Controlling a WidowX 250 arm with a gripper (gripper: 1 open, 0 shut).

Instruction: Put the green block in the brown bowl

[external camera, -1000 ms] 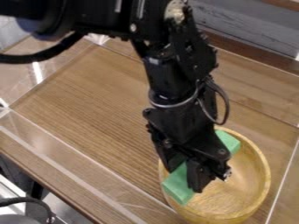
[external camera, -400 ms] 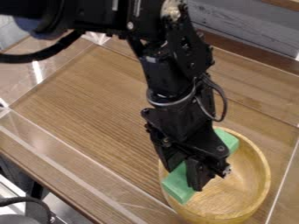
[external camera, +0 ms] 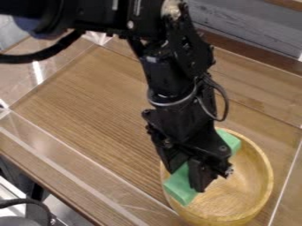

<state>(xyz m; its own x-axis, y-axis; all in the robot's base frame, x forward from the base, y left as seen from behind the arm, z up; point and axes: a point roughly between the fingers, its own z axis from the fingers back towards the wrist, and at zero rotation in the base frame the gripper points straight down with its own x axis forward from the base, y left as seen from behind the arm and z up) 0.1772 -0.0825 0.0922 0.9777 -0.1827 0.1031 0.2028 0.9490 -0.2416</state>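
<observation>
A wooden table carries a brown bowl near its front edge. The black gripper points down into the bowl, fingers clamped on the green block, which spans the bowl. No writing is readable

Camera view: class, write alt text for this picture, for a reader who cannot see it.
A black robot arm's pincer reaches down into a light-brown wooden bowl, with a green block showing on both sides of it across the bowl. The bowl sits at the near right of a wooden table.
</observation>
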